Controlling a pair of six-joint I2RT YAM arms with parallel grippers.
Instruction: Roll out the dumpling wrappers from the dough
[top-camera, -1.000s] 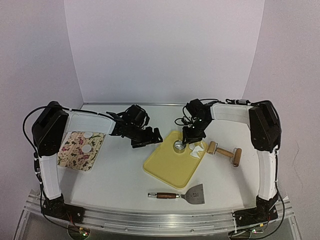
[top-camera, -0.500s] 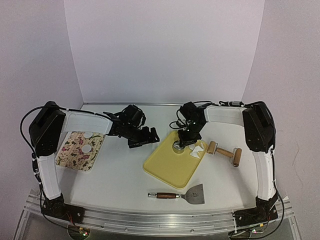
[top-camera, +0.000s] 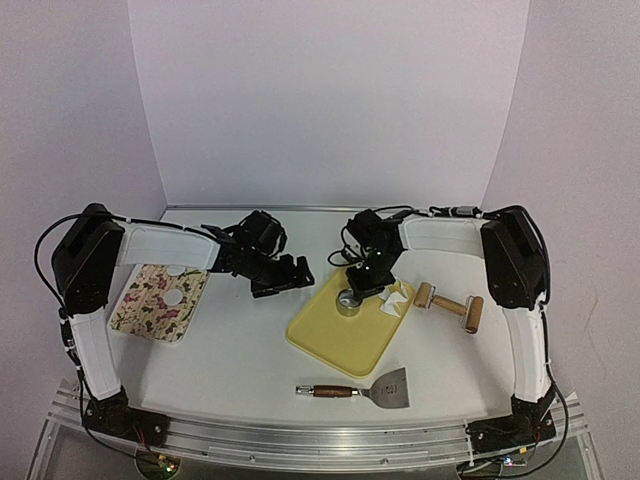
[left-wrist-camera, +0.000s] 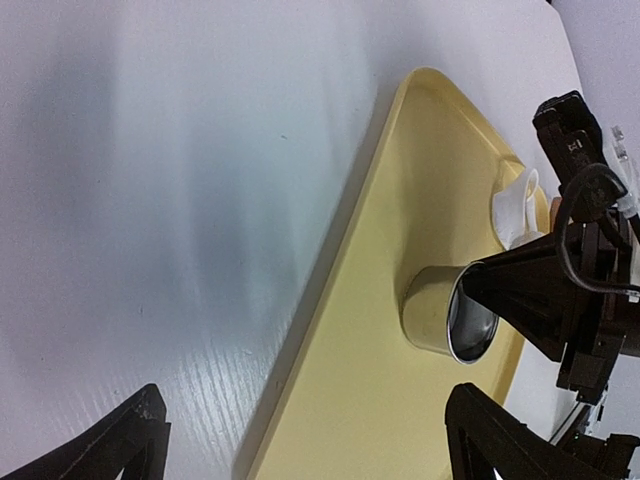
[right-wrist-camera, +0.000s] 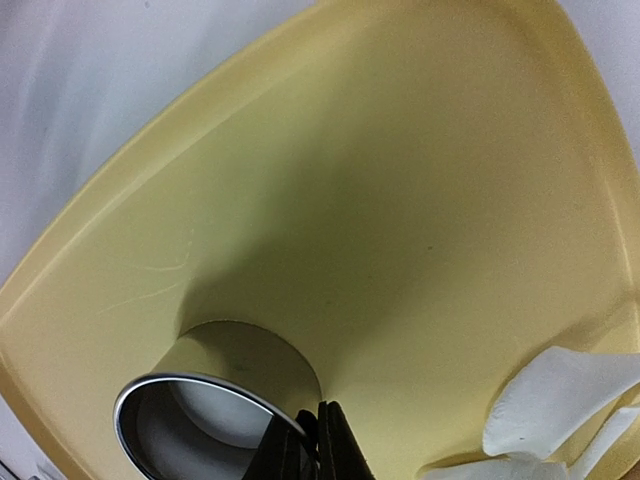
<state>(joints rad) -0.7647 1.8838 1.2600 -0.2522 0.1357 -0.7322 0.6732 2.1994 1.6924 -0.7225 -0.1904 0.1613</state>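
Two dumpling wrappers (top-camera: 172, 297) lie as white discs on the floral mat (top-camera: 150, 305) at the left. The metal ring cutter (top-camera: 349, 300) stands on the yellow tray (top-camera: 345, 340). My right gripper (top-camera: 362, 284) is shut on the cutter's wall (right-wrist-camera: 215, 365), its fingertips (right-wrist-camera: 322, 438) pinching the rim. Something pale shows inside the ring (right-wrist-camera: 210, 415); I cannot tell what. Torn white dough scraps (right-wrist-camera: 560, 395) lie at the tray's right corner (top-camera: 394, 297). My left gripper (top-camera: 281, 276) hangs open over the table by the tray's left edge (left-wrist-camera: 330, 330), holding nothing, its fingers (left-wrist-camera: 130, 440) wide apart.
A wooden rolling pin (top-camera: 450, 305) lies right of the tray. A scraper (top-camera: 365, 389) with a wooden handle lies in front of the tray. White walls close the back and sides.
My right gripper has closed on the ring cutter and shifted it a little left and nearer on the tray. My left arm has drifted slightly left.
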